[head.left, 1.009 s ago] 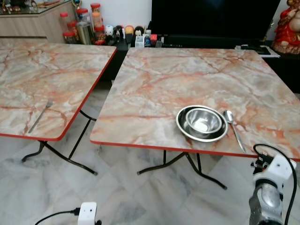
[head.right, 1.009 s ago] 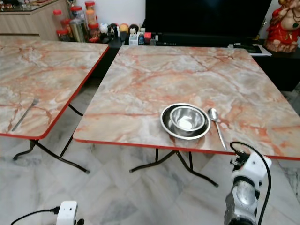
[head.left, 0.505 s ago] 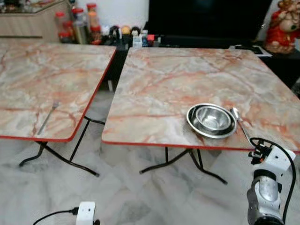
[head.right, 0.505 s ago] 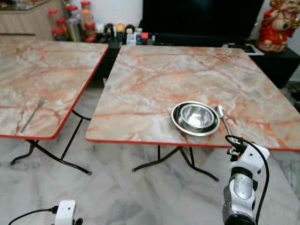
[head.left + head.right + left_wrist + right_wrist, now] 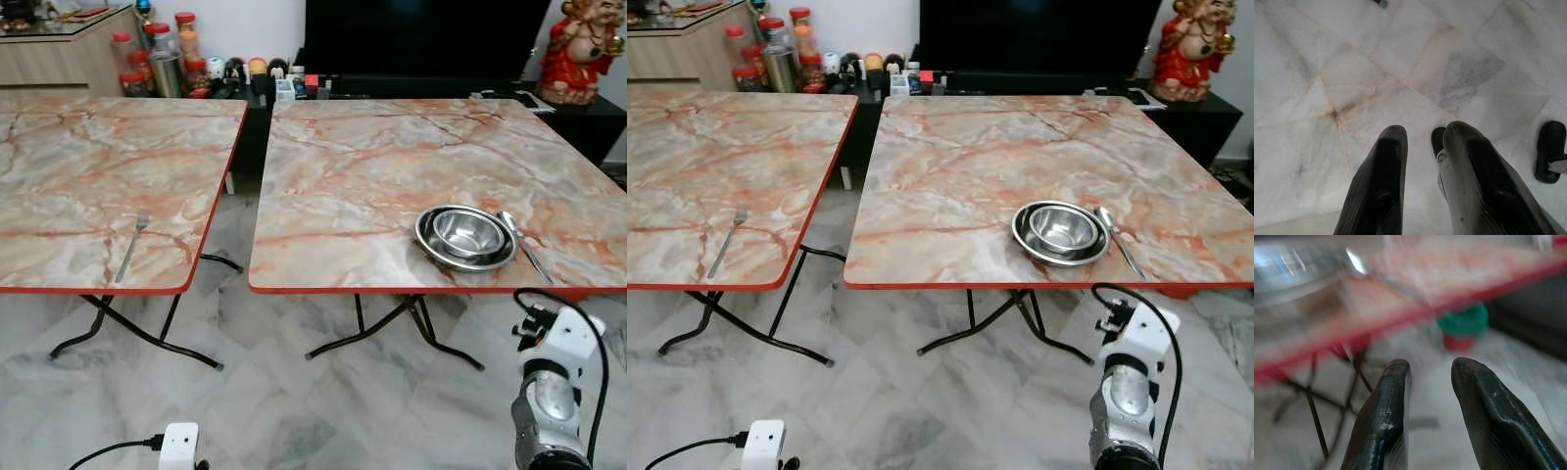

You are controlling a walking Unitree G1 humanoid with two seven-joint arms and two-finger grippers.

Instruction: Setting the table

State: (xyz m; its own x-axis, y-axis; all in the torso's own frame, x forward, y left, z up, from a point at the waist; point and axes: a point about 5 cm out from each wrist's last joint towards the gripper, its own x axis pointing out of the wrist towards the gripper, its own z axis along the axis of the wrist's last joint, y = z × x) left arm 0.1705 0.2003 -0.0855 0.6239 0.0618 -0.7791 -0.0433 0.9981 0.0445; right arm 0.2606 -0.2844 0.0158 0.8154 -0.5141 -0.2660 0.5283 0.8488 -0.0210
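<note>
On the right marble-topped table (image 5: pixel 372 166) a steel bowl (image 5: pixel 467 231) sits inside a steel plate (image 5: pixel 428 245) near the front edge. A spoon (image 5: pixel 522 245) lies just right of them. A fork (image 5: pixel 130 249) lies on the left table (image 5: pixel 88 166) near its front edge. My right arm (image 5: pixel 552 392) hangs low in front of the right table's corner. My right gripper (image 5: pixel 1431 367) is open and holds nothing, pointing at the table's red edge. My left gripper (image 5: pixel 1422 134) is open over the floor.
A gap of marble floor (image 5: pixel 230 294) runs between the two tables, whose black folding legs (image 5: pixel 147 333) spread under them. Jars (image 5: pixel 162 59), a black TV (image 5: pixel 421 39) and a red figurine (image 5: pixel 578 49) stand behind. A green and red thing (image 5: pixel 1464 328) sits under the right table.
The whole view has shifted as the camera moved back and turned. Both tables now look farther away and more of the left one is in view. Bowl, spoon and fork have stayed put.
</note>
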